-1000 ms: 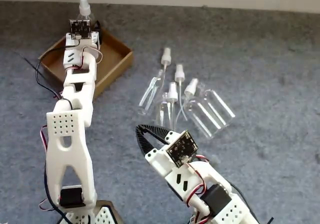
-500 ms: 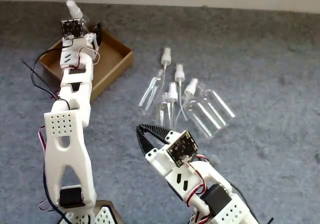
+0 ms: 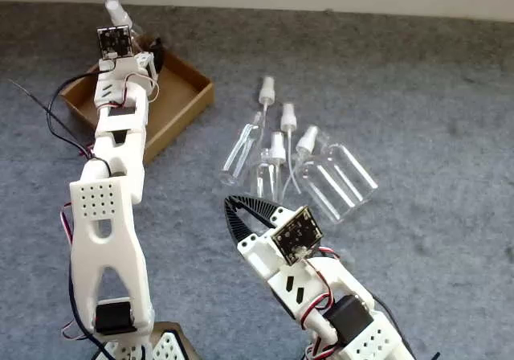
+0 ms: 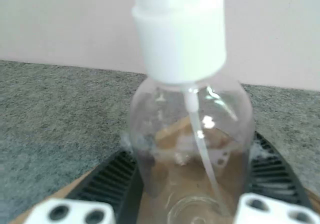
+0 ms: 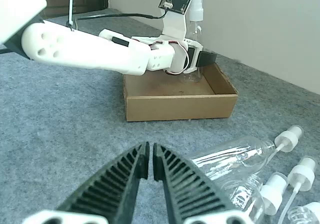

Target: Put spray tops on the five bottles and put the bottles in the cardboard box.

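My left gripper [image 3: 136, 37] is opening around a clear bottle [image 4: 190, 119] with a white spray top [image 3: 116, 10], upright over the far corner of the cardboard box [image 3: 183, 95]. Black jaws are on both sides of the bottle in the left wrist view. Several clear bottles [image 3: 337, 179] with spray tops lie side by side on the carpet at mid-table. My right gripper [image 3: 230, 209] hangs just short of them, shut and empty. In the right wrist view its tips [image 5: 151, 156] point toward the box [image 5: 180, 106], and a lying bottle [image 5: 235, 151] shows beside them.
Grey carpet covers the table, with open room to the right of the bottles and in front of the box. A pale wall runs along the far edge. The left arm's cables hang beside the box.
My left gripper has opened wider around the bottle over the box. The right gripper has barely moved.
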Controlling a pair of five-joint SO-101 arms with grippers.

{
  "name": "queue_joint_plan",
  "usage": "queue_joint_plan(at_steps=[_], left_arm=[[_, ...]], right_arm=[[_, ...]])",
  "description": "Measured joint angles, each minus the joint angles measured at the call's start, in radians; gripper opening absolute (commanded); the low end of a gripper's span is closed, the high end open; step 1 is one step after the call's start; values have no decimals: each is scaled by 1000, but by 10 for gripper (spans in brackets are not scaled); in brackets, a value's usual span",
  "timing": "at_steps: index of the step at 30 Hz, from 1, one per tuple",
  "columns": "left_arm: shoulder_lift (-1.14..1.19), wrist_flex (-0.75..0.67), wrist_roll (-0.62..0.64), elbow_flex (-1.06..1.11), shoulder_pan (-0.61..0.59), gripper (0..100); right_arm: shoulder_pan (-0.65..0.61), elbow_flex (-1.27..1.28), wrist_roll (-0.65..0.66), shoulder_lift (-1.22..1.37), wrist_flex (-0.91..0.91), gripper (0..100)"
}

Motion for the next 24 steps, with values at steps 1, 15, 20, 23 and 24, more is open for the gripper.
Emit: queue_joint_plan(at_steps=[1,15,20,23,24], left_arm=[[-2,14,0,-2,0,374],[-3,152,0,-57,-5,386],[-40,253,0,-57,-5,386],[-97,407,0,-57,-5,386],[-114,453,0,-57,-5,386]], right_arm=[[0,0,0,0,0,26],[0,0,0,0,0,26],[0,0,0,0,0,26],[0,0,0,0,0,26],[0,0,0,0,0,26]])
